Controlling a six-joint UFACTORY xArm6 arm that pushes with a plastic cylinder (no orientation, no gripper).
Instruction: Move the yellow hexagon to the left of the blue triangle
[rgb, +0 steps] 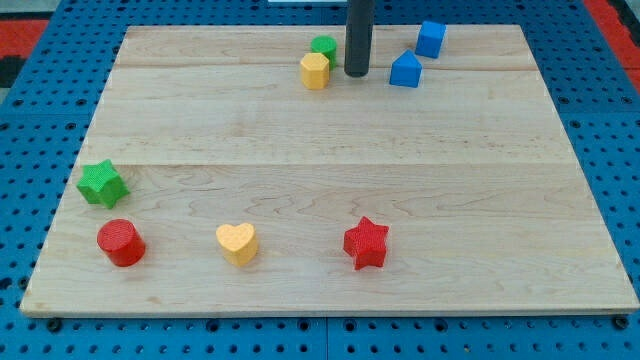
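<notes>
The yellow hexagon (314, 71) sits near the view's top edge of the wooden board (320, 190), already on the view's left of the blue triangle (405, 71) and level with it, with a gap between the two. Touching the yellow hexagon on its upper right side is a green block (324, 46), shape unclear since it is partly hidden. My tip (357, 73) stands in that gap, just right of the yellow hexagon and closer to it than to the blue triangle; there are no jaws on this rod, so nothing to spread or pinch. The placement looks essentially met, so I judge the best move is restraint: any further push leftward from here would only widen the gap. A blue cube (431, 38) lies up and right of the blue triangle, close beside it. Far toward the view's bottom are a green star (102, 184), red cylinder (121, 242), yellow heart (237, 243) and red star (366, 243).
</notes>
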